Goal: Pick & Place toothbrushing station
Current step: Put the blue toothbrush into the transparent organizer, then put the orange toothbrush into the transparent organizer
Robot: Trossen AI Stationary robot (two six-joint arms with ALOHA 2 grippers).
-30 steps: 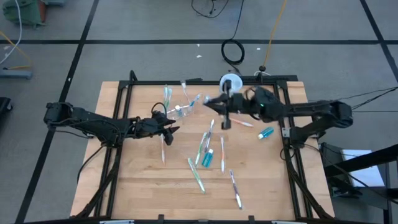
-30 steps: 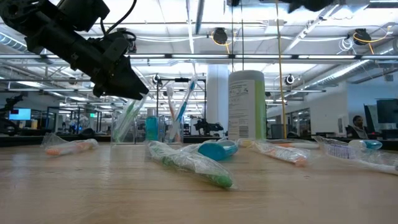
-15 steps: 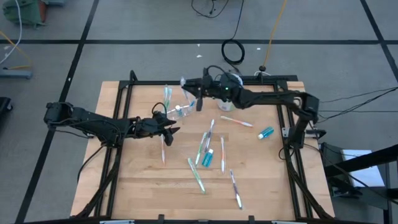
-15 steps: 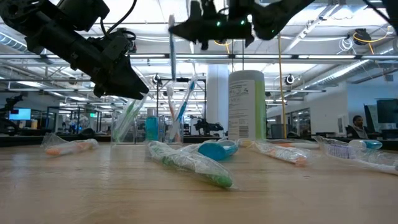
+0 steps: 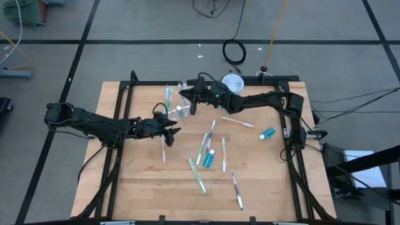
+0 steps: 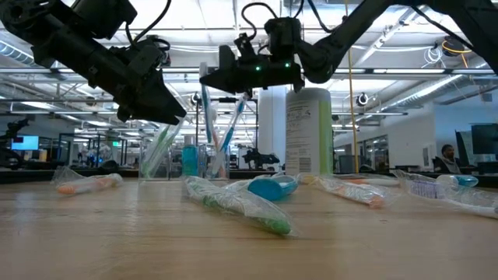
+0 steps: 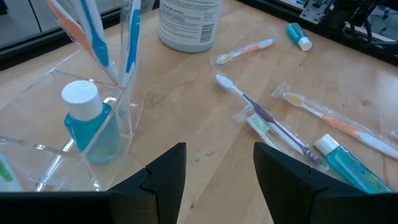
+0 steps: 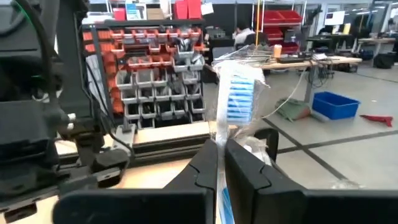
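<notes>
The toothbrushing station (image 5: 175, 108) is a clear plastic holder at the table's far left (image 6: 187, 155). It holds upright brushes and a teal bottle with a white cap (image 7: 87, 124). My right gripper (image 5: 190, 104) hovers just above it (image 6: 205, 78), shut on a wrapped toothbrush with blue bristles (image 8: 239, 93). My left gripper (image 7: 214, 174) stands open beside the station's near side (image 5: 171, 131), with only bare table between its fingers. My right gripper pinches the wrapped toothbrush's handle (image 8: 219, 134) between its two fingers, which reach in roughly level from the table's right and lie across it. The brush stands upright, head above the fingers. Its lower end (image 6: 205, 117) reaches down to the station.
A tall pale-green canister with a white lid (image 5: 232, 82) stands at the far edge, right of the station. Several wrapped toothbrushes (image 5: 205, 147) and two teal tubes (image 5: 267, 133) lie scattered over the middle and right of the table. A black frame (image 5: 187, 82) borders the board.
My right gripper has travelled toward the table's left edge and come down, carrying the toothbrush from the middle of the table to the station. The brush has stayed upright in the hold.
</notes>
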